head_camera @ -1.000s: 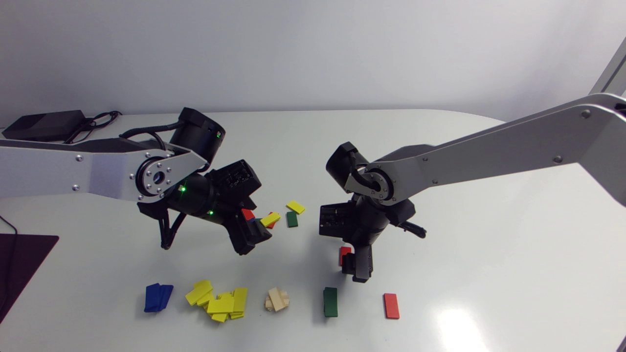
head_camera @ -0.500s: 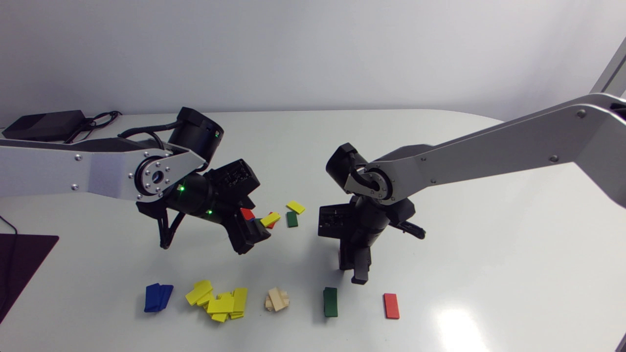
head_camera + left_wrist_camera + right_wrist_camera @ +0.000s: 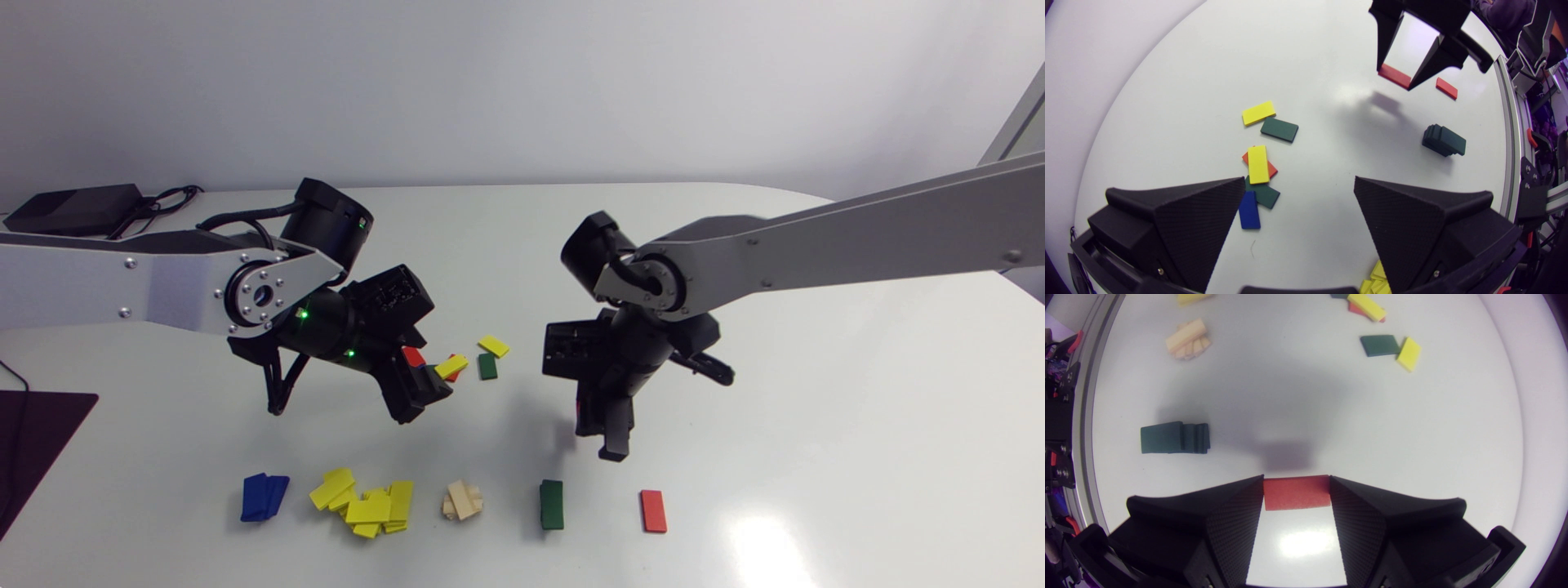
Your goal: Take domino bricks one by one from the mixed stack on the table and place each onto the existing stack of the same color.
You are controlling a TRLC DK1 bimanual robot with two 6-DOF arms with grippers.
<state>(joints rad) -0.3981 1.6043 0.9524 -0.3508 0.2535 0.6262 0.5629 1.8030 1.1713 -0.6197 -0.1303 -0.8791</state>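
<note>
right claw grips a red brick above the table; left claw gapes wide.

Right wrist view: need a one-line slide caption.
Right gripper shut on a red brick above the table, with the green stack, wooden stack and loose mixed bricks ahead of it.

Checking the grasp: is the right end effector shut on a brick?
Shut on the red brick; the right end effector touches it from both sides.
</note>
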